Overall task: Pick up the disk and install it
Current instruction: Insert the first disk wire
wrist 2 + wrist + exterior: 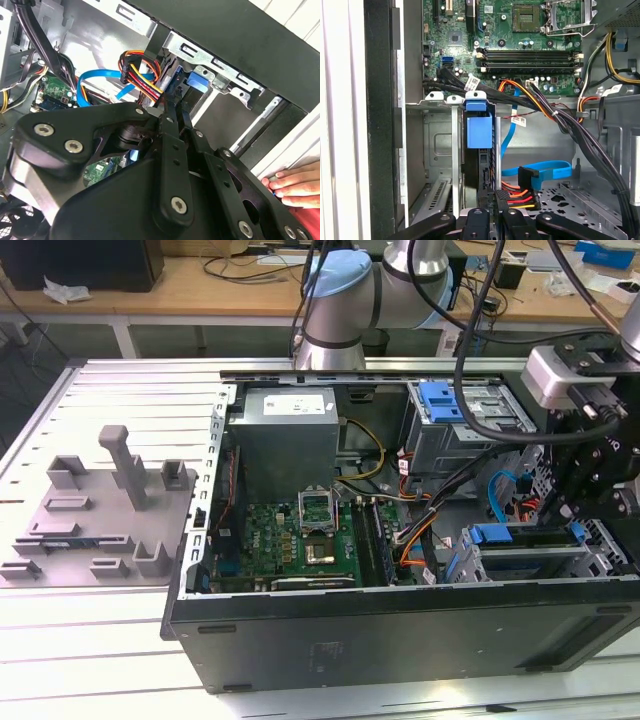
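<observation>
Install step, judged nearly done: with gripper (489, 194) closed tight at the rear edge of the disk (478, 135), standing edgewise in the drive cage (437, 145), and calling next for a straight push clear of the power connector (520, 197).

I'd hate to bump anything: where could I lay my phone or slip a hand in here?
Bare: the slotted table in front of the grey fixture plate, and that plate's far half. Crowded: the case around the disk, thick with cables.
</observation>
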Robot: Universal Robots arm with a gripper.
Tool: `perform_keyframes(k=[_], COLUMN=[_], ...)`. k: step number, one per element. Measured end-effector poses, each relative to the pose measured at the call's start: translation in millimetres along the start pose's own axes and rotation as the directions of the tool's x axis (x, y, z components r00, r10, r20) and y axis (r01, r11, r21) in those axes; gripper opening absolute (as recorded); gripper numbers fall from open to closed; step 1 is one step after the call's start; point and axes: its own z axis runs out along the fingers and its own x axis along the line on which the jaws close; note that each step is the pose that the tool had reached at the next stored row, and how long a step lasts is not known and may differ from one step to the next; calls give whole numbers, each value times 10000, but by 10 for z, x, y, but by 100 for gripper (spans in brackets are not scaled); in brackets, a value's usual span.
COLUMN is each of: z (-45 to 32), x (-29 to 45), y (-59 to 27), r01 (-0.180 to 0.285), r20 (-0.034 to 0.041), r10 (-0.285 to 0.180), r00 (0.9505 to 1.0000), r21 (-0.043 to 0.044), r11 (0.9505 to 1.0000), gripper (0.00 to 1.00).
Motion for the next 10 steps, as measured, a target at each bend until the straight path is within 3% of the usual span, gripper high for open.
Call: perform_keyframes(k=[10], z=[18], x=[0], y=[-1], r01=[0], r20=[-1], r10=[0], r00=[10000], r21=[0], r11=[10000], gripper=[17])
